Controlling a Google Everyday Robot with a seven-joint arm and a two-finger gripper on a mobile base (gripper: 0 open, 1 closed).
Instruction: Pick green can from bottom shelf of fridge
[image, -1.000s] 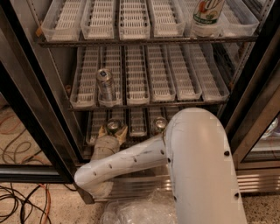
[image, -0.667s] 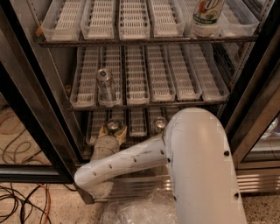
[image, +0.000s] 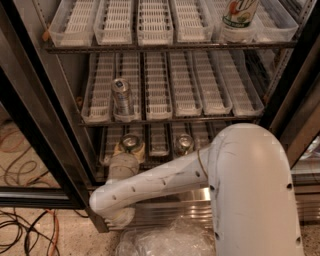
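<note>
Low on the left of the fridge (image: 55, 85), on the bottom shelf (image: 159, 141), the gripper (image: 130, 149) clasps the green can (image: 131, 143). Its tan fingers (image: 120, 149) press both sides of the can, which stands upright between them. Further right, one tray between, stands a paler can (image: 184, 144).

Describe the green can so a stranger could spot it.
In the fridge, look at the bottom shelf, which shows two cans. The green can is the left one, with the gripper at it; the paler can sits to its right.
</note>
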